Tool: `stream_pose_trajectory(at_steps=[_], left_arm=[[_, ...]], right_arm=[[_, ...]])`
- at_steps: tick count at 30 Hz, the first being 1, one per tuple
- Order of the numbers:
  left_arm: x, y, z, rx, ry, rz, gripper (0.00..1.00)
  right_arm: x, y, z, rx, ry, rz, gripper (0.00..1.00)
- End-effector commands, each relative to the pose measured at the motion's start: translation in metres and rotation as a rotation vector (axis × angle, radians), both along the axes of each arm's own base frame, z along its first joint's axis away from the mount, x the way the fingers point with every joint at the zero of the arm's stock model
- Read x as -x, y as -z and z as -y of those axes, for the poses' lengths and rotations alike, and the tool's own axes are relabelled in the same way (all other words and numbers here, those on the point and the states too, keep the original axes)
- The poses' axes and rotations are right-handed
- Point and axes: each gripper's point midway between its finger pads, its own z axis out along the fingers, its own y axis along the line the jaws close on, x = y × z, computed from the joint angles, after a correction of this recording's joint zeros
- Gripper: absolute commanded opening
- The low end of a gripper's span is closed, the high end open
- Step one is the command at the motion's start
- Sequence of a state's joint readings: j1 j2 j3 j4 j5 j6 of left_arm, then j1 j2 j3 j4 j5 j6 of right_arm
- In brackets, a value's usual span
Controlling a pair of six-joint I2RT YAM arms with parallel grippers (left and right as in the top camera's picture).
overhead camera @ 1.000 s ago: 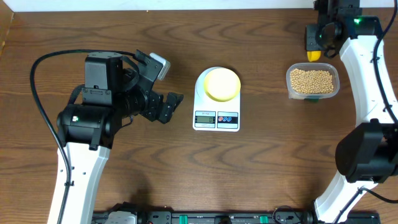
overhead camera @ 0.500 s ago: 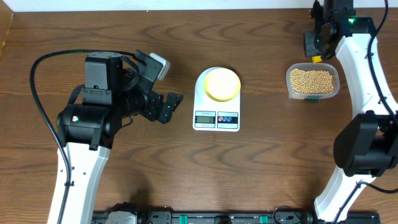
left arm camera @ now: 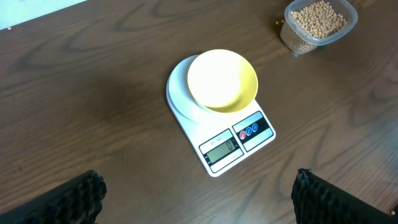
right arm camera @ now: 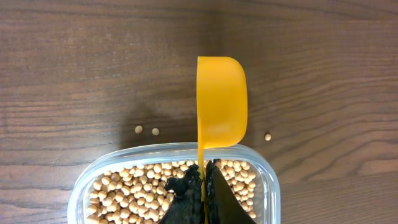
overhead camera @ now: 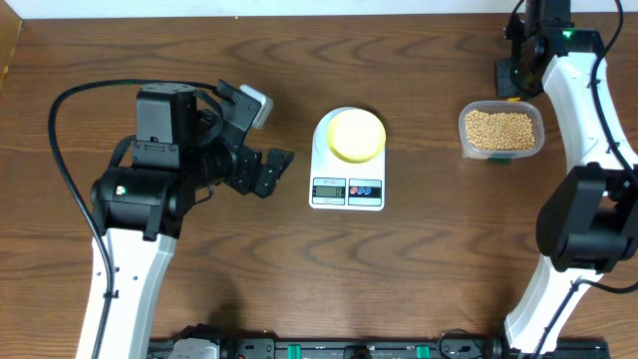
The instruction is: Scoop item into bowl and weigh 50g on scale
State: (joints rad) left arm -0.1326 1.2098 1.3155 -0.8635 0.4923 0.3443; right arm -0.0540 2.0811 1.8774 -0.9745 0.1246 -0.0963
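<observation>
Viewing the overhead feed, I found the beans (overhead camera: 501, 130) as a heap of small round tan grains filling the clear plastic container (overhead camera: 464, 140) at the right of the wooden table (overhead camera: 429, 279). In the right wrist view the heap lay just below the container's rim. Three loose beans (right arm camera: 138, 129) lay on the wood just beyond the container's far wall.

The pale yellow bowl (overhead camera: 357, 134) sat upright on the round platform of the white scale (overhead camera: 347, 204), at the middle of the table. I saw no beans in it. The scale's grey display and its red and blue buttons faced the near edge; I could not read the digits.

The right gripper (right arm camera: 202, 177) had its jaws closed on the thin handle of the yellow scoop (right arm camera: 222, 102). The scoop was turned on edge, with its cup out past the container's far rim, over the wood. The left gripper (overhead camera: 261, 137) had its jaws spread wide with nothing between them, and it sat well to the left of the scale.

Bare wood separated the scale from the container and the scale from the left gripper. The container stood near the table's far right corner, close to the right arm's white link. The table's far edge ran along the top of the overhead view.
</observation>
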Motion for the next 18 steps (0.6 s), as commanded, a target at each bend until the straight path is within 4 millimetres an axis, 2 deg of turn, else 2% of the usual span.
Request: stream_pose_trajectory(at_steps=[1, 7, 11, 18], left_arm=[[0.001, 0.000, 0.001, 0.010, 0.004, -0.003, 0.97], [0.001, 0.000, 0.001, 0.010, 0.004, -0.003, 0.98], [0.001, 0.000, 0.001, 0.010, 0.004, -0.003, 0.98], [0.001, 0.000, 0.001, 0.010, 0.004, -0.003, 0.98]], right_arm=[[0.002, 0.001, 0.003, 0.008, -0.007, -0.011, 0.01], [0.007, 0.009, 0.003, 0.032, -0.073, -0.045, 0.01], [0.005, 0.009, -0.006, 0.002, -0.143, -0.043, 0.01], [0.005, 0.010, -0.009, -0.012, -0.153, -0.041, 0.01]])
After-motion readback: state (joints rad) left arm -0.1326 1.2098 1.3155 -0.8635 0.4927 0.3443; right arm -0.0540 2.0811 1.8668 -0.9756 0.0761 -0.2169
